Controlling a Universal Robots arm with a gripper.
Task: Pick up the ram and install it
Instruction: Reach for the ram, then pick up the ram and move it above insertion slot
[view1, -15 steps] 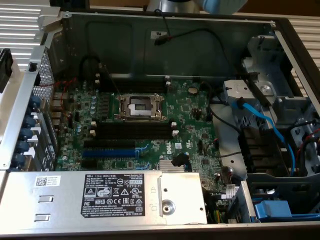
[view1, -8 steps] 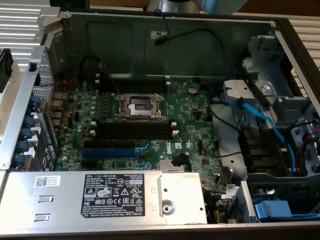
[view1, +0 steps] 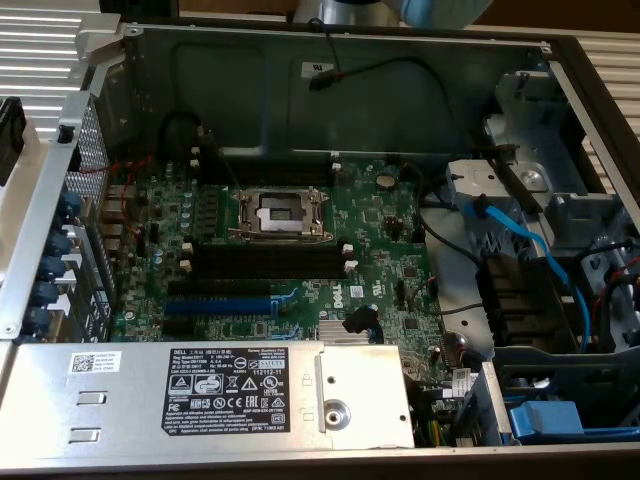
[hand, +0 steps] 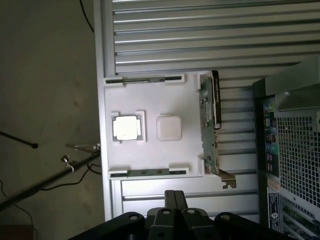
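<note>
ram not picked up yet
the pincer is shut, holding nothing. the ram stands on edge in the white tray just ahead of it. black slots are bare.

In the open computer case, the memory slots are reachable from above, squeezed between the processor socket on the far side and the blue slot nearer. The power supply walls the near edge; a blue cable crowds the exterior view's right. Above the white tray the air is free, but a card stands on edge along one side, and the closed hand hangs off another.
</note>
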